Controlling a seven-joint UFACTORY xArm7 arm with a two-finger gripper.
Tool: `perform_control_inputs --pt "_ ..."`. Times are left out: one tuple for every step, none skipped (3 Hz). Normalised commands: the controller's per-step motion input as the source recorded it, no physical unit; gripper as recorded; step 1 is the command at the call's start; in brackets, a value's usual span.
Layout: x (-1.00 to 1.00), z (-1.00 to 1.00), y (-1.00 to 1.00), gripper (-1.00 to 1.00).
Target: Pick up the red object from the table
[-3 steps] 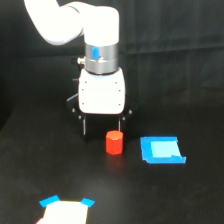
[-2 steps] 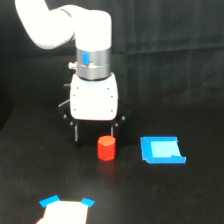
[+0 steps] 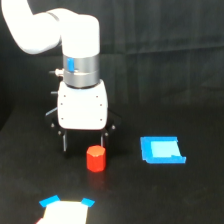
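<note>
The gripper [image 3: 84,146] has slid toward the frame's left, its spread fingers now behind the red object [image 3: 96,158] standing low-centre on the black counter [image 3: 190,195]: seemingly light, rigid, best pinched across its sides.

A black fabric backdrop [image 3: 170,45] with faint vertical folds fills the upper frame. Below, it blends into a matte black surface [image 3: 165,200]. Lighting is even.

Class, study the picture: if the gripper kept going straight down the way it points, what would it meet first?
Probably the table. The gripper points straight down; the red object seems slightly nearer the camera than the fingers, but depth is unclear.
</note>
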Motion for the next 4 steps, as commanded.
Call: perform_control_inputs --pt "0.79 -0.08 -0.92 0.66" --pt "0.10 -0.49 0.12 -1.00" --pt "0.29 0.44 0.33 -0.82" --pt "0.64 0.52 0.00 -1.00"
